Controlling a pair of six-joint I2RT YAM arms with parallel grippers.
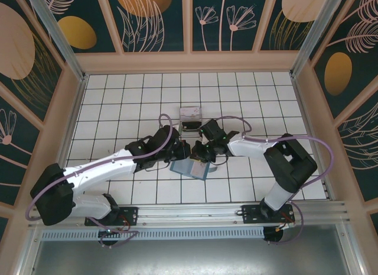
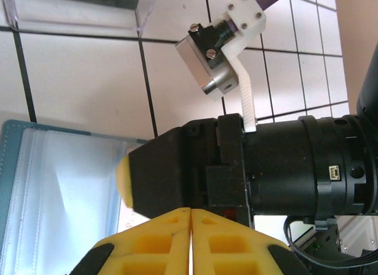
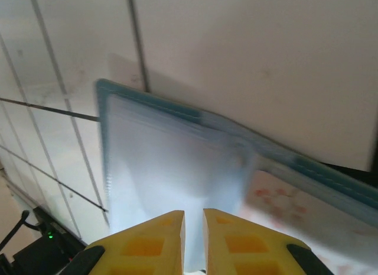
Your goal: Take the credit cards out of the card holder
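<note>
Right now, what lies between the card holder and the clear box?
Bare white tile separates the card holder and the clear box, in the left wrist view.

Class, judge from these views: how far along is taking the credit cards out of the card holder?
Done: the card holder lies opened on the tiles. In hand: nothing yet; the right hand is part open just over its clear sleeve, and the left hand is shut beside it. Left: a pale pinkish card looks still tucked inside; a dark item in the clear box may be a card.
</note>
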